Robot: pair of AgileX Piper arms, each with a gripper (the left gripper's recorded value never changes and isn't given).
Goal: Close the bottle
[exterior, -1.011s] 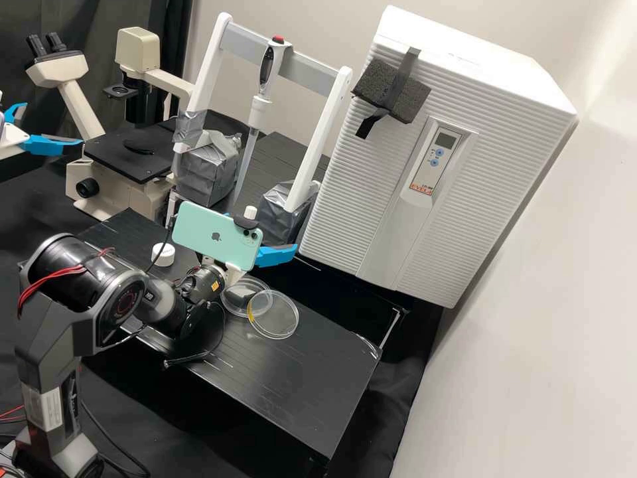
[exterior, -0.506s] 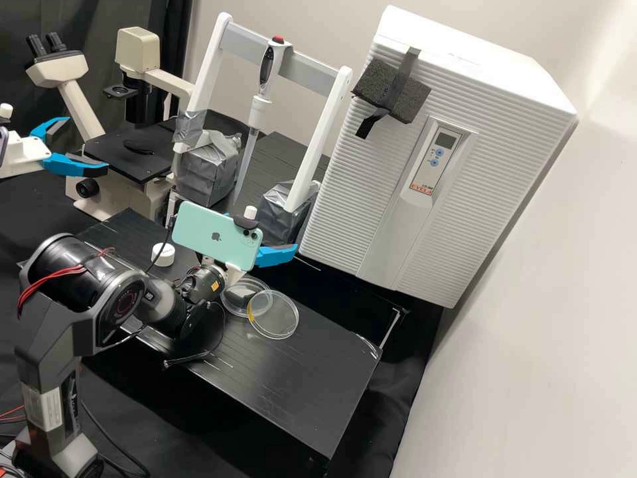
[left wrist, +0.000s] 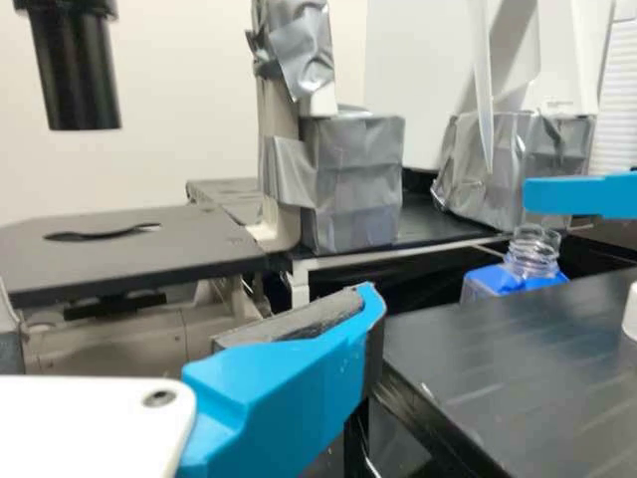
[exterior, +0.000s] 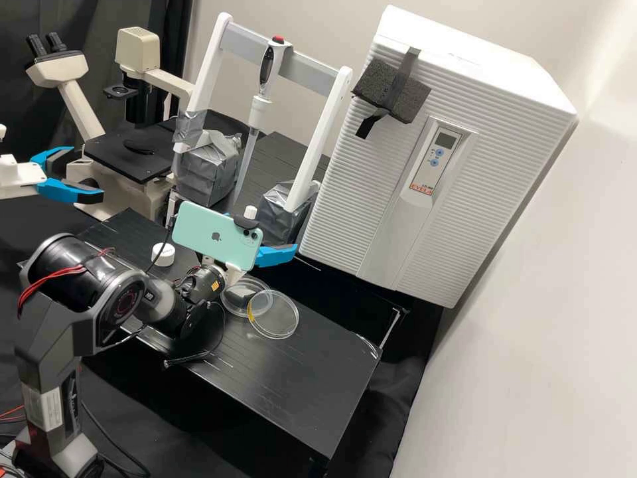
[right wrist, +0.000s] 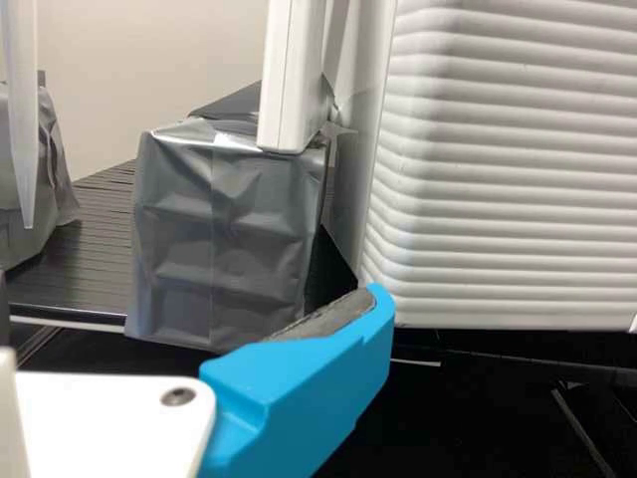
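The bottle [left wrist: 535, 251] stands uncapped on the far side of the black bench [exterior: 298, 372], with a clear threaded neck and a blue body. In the high view the mint phone [exterior: 215, 234] on the right arm hides it. A white cap [exterior: 162, 253] lies on the bench near the left end and appears at the left wrist view's edge as the cap [left wrist: 630, 311]. My left gripper [exterior: 85, 174] hovers open and empty left of the bench, in front of the microscope. My right gripper's blue finger [exterior: 275, 254] juts out beside the phone, just above the bottle; its pad [right wrist: 328, 314] is bare.
A microscope [exterior: 99, 133] stands at the back left. A pipette [exterior: 260, 106] hangs in a white stand with grey taped feet [exterior: 206, 166]. A big white ribbed machine [exterior: 438, 153] fills the right. Two petri dishes [exterior: 272, 317] lie mid-bench.
My left gripper has come in from the left edge, moving right and down towards the bench, still open. The right arm has kept still.
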